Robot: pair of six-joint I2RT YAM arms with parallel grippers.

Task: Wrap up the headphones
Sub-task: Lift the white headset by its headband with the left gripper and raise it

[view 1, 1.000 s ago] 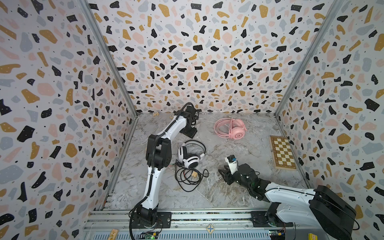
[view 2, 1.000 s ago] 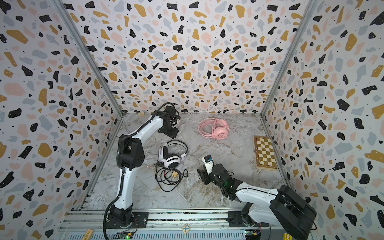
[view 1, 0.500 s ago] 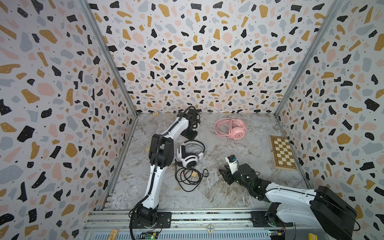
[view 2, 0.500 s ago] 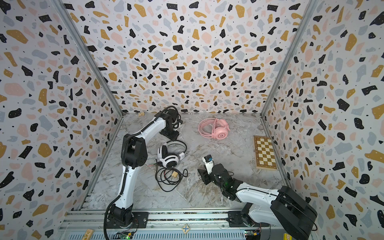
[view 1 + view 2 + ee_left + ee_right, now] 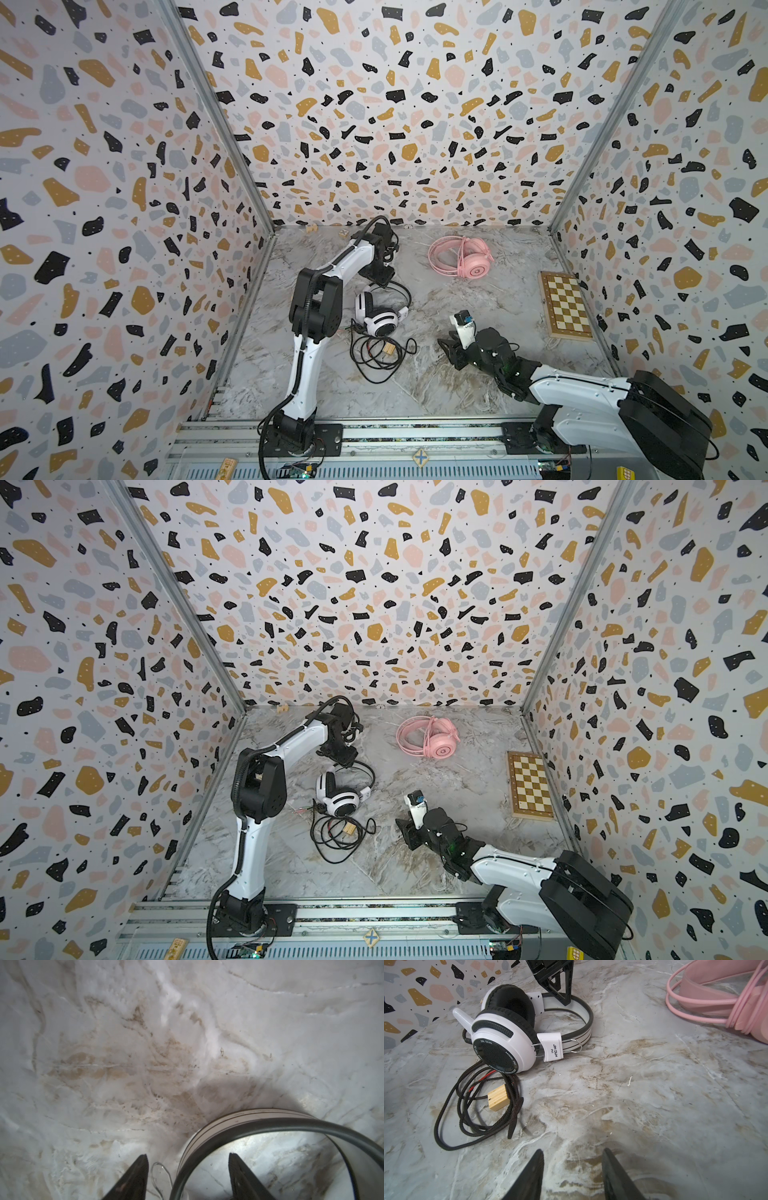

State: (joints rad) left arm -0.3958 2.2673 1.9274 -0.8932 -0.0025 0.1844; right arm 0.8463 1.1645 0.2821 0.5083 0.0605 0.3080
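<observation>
Both have jaws apart: left gripper [image 5: 187, 1156] at white headset's [image 5: 380, 322] twelve o'clock, right gripper [image 5: 572, 1152] at its four o'clock.

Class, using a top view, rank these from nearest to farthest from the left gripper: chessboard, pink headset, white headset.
1. White headset, its headband at the left gripper.
2. Pink headset, at the back, further right.
3. Chessboard, by the right wall.

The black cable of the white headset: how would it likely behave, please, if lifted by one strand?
Probably floppy: the black cable lies in loose, uneven loops, so a lifted strand would likely sag and drag the rest. Its braided sheath looks grippy rather than slick. The wooden block among the loops might snag or shift.
</observation>
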